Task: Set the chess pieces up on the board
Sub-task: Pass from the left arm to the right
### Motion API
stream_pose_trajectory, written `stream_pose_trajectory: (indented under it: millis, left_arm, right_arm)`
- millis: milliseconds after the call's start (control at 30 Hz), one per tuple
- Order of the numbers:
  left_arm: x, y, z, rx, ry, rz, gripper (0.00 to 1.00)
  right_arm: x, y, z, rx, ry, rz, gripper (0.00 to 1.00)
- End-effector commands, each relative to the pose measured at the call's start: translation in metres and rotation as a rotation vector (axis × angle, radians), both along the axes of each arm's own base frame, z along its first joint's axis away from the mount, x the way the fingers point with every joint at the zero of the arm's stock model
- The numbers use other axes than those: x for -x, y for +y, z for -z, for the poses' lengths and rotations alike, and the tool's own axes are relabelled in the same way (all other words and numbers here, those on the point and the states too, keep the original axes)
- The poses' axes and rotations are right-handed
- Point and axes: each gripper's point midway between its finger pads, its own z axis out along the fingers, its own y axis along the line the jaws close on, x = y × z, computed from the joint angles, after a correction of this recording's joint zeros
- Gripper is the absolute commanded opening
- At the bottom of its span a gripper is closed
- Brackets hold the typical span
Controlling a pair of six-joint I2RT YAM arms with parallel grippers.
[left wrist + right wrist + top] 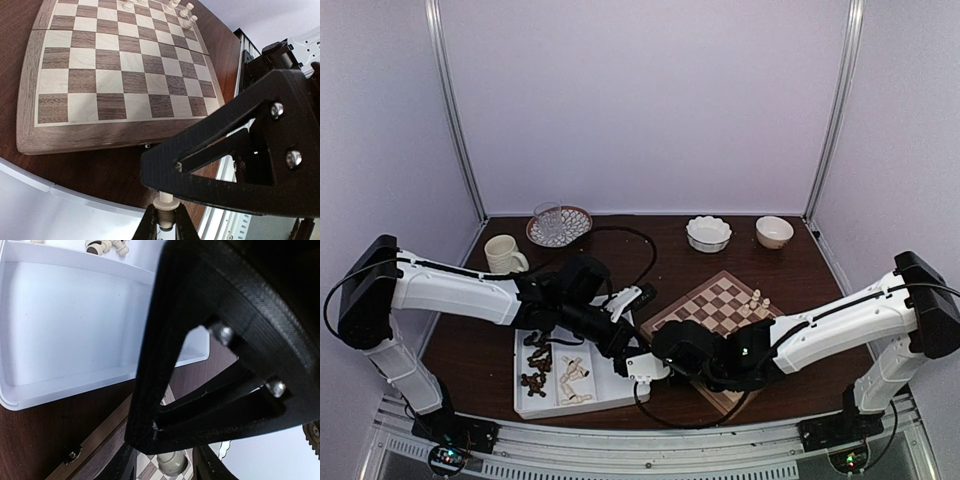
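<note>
The board (720,300) (125,65) lies right of centre, with a few cream chess pieces (756,300) (182,10) standing along its far right edge. Both grippers meet just off the board's near left corner. My left gripper (166,220) is shut on a cream chess piece (166,212). My right gripper (167,467) stands around that same cream piece (172,462), jaws open with a gap on each side. In each wrist view the other gripper's black fingers (210,165) (165,340) cover the top of the piece.
A white three-compartment tray (610,385) (65,315) left of the board holds dark pieces (535,365) and cream pieces (575,380). At the back stand a mug (503,253), a glass on a plate (556,224) and two white bowls (708,232) (774,231).
</note>
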Motion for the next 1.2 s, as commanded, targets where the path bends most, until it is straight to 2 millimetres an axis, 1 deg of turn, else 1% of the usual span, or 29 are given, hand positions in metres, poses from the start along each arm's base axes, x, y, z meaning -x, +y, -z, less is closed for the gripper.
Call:
stream_pose_trajectory:
  millis: [0,300,433,467,533,600,667,800,833,867,1000,1033,1167]
  left_arm:
    - [0.000,-0.011,-0.019,0.059,-0.034,0.033,0.04]
    - [-0.001,-0.009,-0.021,0.063,-0.046,0.027,0.05]
    - [0.000,-0.008,-0.024,0.074,-0.050,0.025,0.10]
    - [0.000,-0.008,-0.025,0.078,-0.052,0.024,0.11]
    - [0.000,-0.006,-0.027,0.089,-0.064,0.020,0.15]
    - [-0.001,-0.005,-0.033,0.113,-0.086,0.012,0.20]
    - [-0.001,-0.003,-0.037,0.131,-0.101,0.004,0.28]
    - [-0.004,0.009,-0.052,0.183,-0.165,-0.049,0.50]
    - [-0.005,0.014,-0.058,0.199,-0.190,-0.068,0.55]
    - [-0.007,0.019,-0.067,0.221,-0.228,-0.095,0.59]
    - [-0.005,0.034,-0.085,0.291,-0.304,-0.121,0.64]
    - [-0.003,0.036,-0.091,0.312,-0.320,-0.119,0.65]
    - [0.004,0.043,-0.106,0.374,-0.396,-0.089,0.69]
  right_arm:
    - [0.001,0.003,0.000,0.013,-0.005,0.003,0.38]
    - [0.002,0.005,0.007,0.049,-0.005,0.003,0.21]
    - [0.002,0.005,0.007,0.053,-0.002,0.008,0.11]
    - [0.001,0.004,0.007,0.051,-0.004,0.013,0.08]
    - [0.000,0.003,0.006,0.041,-0.011,0.022,0.04]
    - [-0.001,0.003,0.003,0.022,-0.020,0.027,0.02]
    - [0.000,0.004,-0.003,-0.011,-0.019,0.030,0.01]
    - [0.001,0.001,-0.018,-0.092,-0.013,0.029,0.00]
    - [0.002,0.001,-0.023,-0.125,-0.010,0.026,0.00]
    - [0.003,0.001,-0.027,-0.153,-0.004,0.022,0.00]
    - [0.007,-0.004,-0.037,-0.234,0.053,0.005,0.00]
    - [0.008,-0.001,-0.044,-0.282,0.070,-0.001,0.00]
    - [0.014,0.002,-0.059,-0.420,0.182,-0.028,0.00]
